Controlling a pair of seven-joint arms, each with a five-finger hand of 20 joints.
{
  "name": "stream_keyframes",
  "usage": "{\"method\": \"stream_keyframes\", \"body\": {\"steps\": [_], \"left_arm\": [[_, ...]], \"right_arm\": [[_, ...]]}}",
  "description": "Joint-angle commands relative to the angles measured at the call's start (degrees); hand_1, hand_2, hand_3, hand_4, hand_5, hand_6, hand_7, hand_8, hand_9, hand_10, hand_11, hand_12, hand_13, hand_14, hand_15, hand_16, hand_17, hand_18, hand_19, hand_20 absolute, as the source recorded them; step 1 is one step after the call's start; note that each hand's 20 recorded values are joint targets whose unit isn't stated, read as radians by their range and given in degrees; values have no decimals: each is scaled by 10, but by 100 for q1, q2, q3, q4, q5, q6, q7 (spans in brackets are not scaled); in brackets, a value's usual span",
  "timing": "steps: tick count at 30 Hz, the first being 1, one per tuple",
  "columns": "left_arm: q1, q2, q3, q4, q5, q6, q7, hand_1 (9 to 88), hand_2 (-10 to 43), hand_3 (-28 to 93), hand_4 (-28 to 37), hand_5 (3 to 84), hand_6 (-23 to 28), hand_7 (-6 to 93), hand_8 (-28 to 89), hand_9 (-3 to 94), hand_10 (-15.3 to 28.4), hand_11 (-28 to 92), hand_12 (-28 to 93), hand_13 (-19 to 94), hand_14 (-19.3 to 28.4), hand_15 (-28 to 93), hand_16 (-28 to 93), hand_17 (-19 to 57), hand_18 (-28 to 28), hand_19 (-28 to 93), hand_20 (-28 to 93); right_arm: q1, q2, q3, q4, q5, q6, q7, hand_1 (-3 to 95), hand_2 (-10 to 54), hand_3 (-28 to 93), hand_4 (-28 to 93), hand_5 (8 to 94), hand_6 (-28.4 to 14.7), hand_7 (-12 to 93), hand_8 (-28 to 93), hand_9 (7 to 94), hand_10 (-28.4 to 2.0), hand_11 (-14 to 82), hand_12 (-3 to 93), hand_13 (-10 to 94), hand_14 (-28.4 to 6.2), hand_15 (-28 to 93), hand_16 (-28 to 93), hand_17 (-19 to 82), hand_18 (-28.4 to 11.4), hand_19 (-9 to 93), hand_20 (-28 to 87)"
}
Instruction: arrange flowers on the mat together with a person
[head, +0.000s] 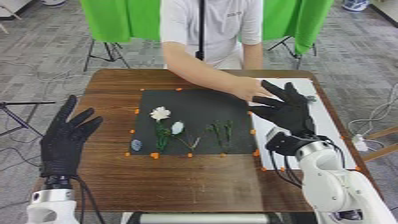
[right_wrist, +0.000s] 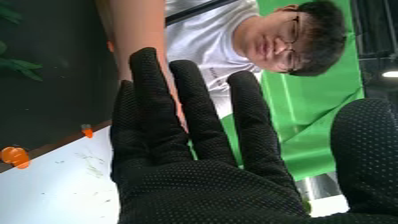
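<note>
In the head view my right hand is over the white sheet, open, with its fingers towards the person's hand at the dark mat's upper right corner; whether they touch, I cannot tell. The right wrist view shows my right hand with straight fingers. My left hand is open, left of the mat. On the mat lie a white flower with a green stem, a pale bud on a stem, green sprigs and a blue-grey oval piece.
Orange markers line the edges of the mat and sheet on the brown table. A small grey item lies on the sheet's far part, close to my right hand. The person's forearm crosses the far edge of the table.
</note>
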Motion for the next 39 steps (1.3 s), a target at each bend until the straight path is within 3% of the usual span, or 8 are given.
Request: {"method": "stream_keyframes", "body": {"steps": [1,9,20,23,24,30,36,39], "left_arm": [[55,39,58,-23,32,171,26,208,80,724,-282,284,28,103,-87,349,169,192,117,297,241,419,-51,-45,276,617,-35],[72,72,135,-36,-33,235,48,209,79,727,-279,283,29,107,-87,350,170,195,119,298,241,418,-50,-47,274,616,-22],[83,48,134,-45,-4,207,24,212,80,727,-276,286,30,110,-91,352,172,197,118,297,241,422,-50,-50,266,608,-3],[79,90,154,-50,-21,242,71,211,80,728,-275,286,30,110,-90,353,171,197,118,297,241,422,-50,-50,266,606,2],[55,71,147,-37,-6,211,55,212,80,727,-275,286,30,111,-90,353,172,197,118,297,241,422,-50,-50,266,605,3],[67,219,189,-58,-86,305,192,212,79,729,-276,286,30,110,-90,352,172,197,118,297,241,421,-50,-51,266,603,9],[91,345,217,-85,-137,401,314,212,81,726,-275,286,30,110,-91,352,172,196,118,296,240,421,-50,-51,265,600,14],[155,436,244,-114,-196,486,439,212,81,727,-275,285,30,109,-90,352,171,196,118,295,239,419,-50,-51,265,600,16]], "right_arm": [[-53,12,0,-49,-42,92,-6,112,153,694,-252,419,-10,109,-111,487,-203,126,144,384,-220,389,116,40,-220,462,172],[-52,-14,-23,-23,-139,-51,33,114,151,699,-252,423,-11,110,-111,492,-202,128,143,385,-221,393,114,40,-220,463,174],[-29,36,30,-12,-241,-153,82,123,146,705,-252,418,-9,109,-110,490,-198,125,143,384,-221,385,113,39,-219,459,173],[44,74,8,10,-257,-135,91,123,145,707,-252,419,-9,110,-110,490,-198,125,143,385,-220,385,113,39,-219,459,173],[53,119,-1,7,-254,-81,71,123,145,707,-252,419,-9,110,-110,490,-197,125,143,385,-220,385,114,39,-219,459,173],[335,578,-8,30,-620,499,250,129,138,713,-247,421,-8,114,-111,495,-199,131,145,391,-221,395,117,46,-221,469,177],[845,1228,118,100,-1841,1271,1229,156,111,729,-233,443,-14,138,-115,534,-204,177,154,447,-211,473,114,93,-232,534,190],[1186,1505,121,275,-2469,1548,1868,172,97,736,-228,446,-14,141,-118,547,-202,193,155,472,-207,501,105,115,-237,564,191]]}}
